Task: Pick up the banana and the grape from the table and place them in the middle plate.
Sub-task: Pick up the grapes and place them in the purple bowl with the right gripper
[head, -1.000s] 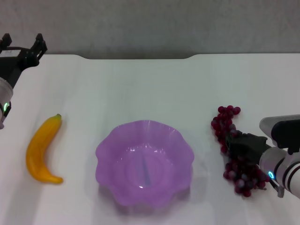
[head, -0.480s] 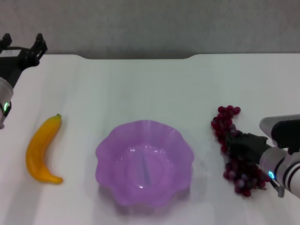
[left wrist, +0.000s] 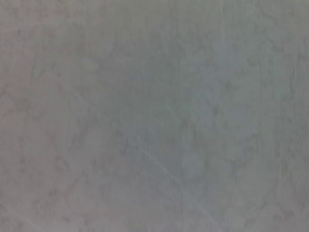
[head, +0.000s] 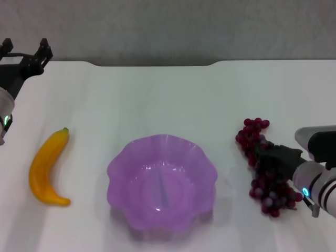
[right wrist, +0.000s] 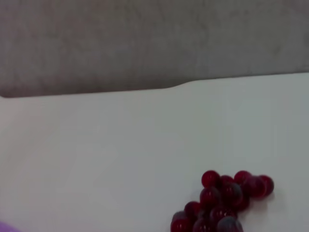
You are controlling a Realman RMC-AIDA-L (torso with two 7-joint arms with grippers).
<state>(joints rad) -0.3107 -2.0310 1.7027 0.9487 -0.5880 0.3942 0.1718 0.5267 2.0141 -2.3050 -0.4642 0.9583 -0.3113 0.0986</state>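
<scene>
A: Ok, right gripper (head: 273, 160)?
B: Low at the table's (head: 157, 94) right side, sitting over the middle of the grape (head: 262, 168) bunch. Black fingers look clamped on the grape, berries showing on both sides of them.

A: Grape lifted or on the table?
B: Can't tell. The right wrist view shows the far end of the bunch (right wrist: 222, 205) close against the white top.

A: Left gripper (head: 25, 52)?
B: Parked at the far left corner of the table, 2 prongs spread apart, holding nothing. The left wrist view is just grey blur.

A: Banana?
B: The banana (head: 46, 168) lies on the table at the left, green stem pointing away from the robot, well apart from both grippers.

A: Plate?
B: The middle plate (head: 121, 163) is at centre near the front edge, between banana and grape, touching neither, nothing in it.
</scene>
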